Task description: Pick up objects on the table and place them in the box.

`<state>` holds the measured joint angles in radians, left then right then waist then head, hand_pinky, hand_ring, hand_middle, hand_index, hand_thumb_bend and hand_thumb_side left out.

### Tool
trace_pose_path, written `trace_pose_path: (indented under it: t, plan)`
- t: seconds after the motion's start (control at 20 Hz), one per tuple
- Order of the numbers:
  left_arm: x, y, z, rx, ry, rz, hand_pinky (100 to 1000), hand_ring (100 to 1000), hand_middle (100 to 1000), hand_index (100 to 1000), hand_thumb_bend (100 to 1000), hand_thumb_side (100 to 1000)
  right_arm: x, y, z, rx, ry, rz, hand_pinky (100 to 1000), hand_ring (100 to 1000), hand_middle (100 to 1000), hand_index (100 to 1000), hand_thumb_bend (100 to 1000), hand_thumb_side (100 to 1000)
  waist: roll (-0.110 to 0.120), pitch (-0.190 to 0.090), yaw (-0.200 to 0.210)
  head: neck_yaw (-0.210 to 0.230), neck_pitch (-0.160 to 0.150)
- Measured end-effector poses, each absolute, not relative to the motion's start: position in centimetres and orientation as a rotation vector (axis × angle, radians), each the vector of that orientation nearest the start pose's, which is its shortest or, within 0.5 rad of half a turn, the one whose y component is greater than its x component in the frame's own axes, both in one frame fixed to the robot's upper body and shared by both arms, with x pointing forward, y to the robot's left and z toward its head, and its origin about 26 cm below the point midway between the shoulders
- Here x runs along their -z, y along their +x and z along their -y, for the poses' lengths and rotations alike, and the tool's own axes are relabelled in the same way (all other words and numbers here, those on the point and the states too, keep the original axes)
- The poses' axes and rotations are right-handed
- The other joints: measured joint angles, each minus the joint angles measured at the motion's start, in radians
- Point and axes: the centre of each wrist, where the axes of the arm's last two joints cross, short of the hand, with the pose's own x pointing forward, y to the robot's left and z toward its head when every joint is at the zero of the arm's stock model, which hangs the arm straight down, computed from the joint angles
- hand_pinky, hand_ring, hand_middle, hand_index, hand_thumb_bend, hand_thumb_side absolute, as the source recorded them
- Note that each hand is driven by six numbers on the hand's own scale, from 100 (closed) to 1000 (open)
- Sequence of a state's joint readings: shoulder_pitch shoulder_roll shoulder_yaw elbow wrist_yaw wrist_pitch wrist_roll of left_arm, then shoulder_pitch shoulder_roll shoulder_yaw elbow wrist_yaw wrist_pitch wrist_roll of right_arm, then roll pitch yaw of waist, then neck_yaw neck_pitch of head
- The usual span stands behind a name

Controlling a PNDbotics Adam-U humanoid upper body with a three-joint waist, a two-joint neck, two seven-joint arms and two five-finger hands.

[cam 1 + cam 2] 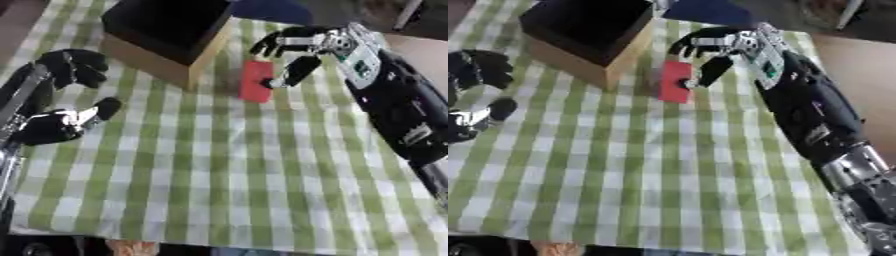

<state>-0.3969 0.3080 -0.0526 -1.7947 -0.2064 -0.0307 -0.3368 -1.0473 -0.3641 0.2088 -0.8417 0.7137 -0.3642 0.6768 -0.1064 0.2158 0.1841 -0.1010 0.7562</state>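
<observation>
A red flat block [255, 81] lies on the checked cloth just right of the box [150, 63], a wooden box with a black inside at the back left. My right hand [325, 44] hovers over the block's far right side. Its fingers arch above the block's far end without touching it, and its thumb [296, 71] points down against the block's right edge. My left hand [72, 66] hovers above the left edge of the table, fingers loosely bent, holding nothing.
A green and white checked cloth [227, 175] covers the table, with its front edge near the bottom of the view. My right forearm [815, 115] stretches across the right side. Dark shapes lie beyond the table's far edge.
</observation>
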Motion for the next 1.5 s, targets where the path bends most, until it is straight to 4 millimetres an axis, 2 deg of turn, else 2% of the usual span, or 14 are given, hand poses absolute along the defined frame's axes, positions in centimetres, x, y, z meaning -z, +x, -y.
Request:
trace_pose_path:
  t: [0.3, 0.7, 0.8, 0.85, 1.05, 1.3, 1.5]
  plan:
    - [-17.9, 33.9, -24.6, 0.875, 0.151, 2.047, 679, 673, 659, 792, 580, 475, -20.0, 49.5, 22.6, -1.807, -0.444, 1.371, 820, 880, 881, 957, 312, 395, 0.0, 0.0, 0.001, 0.0, 0.0]
    - [-17.8, 33.9, -24.6, 0.872, 0.147, 2.049, 680, 673, 659, 792, 578, 476, -19.5, 49.4, 22.5, -1.821, -0.453, 1.367, 798, 823, 772, 904, 350, 344, -0.001, 0.001, 0.001, 0.001, 0.0]
    - [-17.8, 33.9, -24.5, 0.869, 0.143, 2.05, 680, 673, 659, 792, 577, 476, -19.5, 49.4, 22.4, -1.818, -0.466, 1.383, 788, 793, 683, 865, 379, 272, -0.001, 0.001, 0.002, 0.001, 0.0]
    - [-17.8, 33.9, -24.5, 0.868, 0.142, 2.05, 680, 673, 660, 792, 577, 477, -19.6, 49.4, 22.4, -1.816, -0.475, 1.395, 779, 768, 612, 837, 391, 203, -0.001, 0.001, 0.002, 0.001, 0.0]
    - [-17.8, 33.9, -24.5, 0.868, 0.141, 2.051, 681, 673, 660, 792, 575, 478, -20.0, 49.3, 22.2, -1.792, -0.522, 1.461, 760, 725, 535, 800, 374, 121, -0.001, 0.001, 0.002, 0.001, 0.0]
    - [-17.8, 33.9, -24.5, 0.868, 0.141, 2.051, 681, 673, 660, 792, 575, 478, -20.9, 49.0, 22.0, -1.747, -0.58, 1.568, 758, 715, 524, 797, 361, 100, -0.002, 0.001, 0.001, 0.002, 0.0]
    - [-17.8, 33.9, -24.5, 0.868, 0.141, 2.05, 681, 673, 660, 792, 575, 478, -22.9, 48.8, 22.4, -1.71, -0.631, 1.648, 756, 709, 518, 794, 358, 100, -0.004, 0.001, 0.003, 0.002, 0.0]
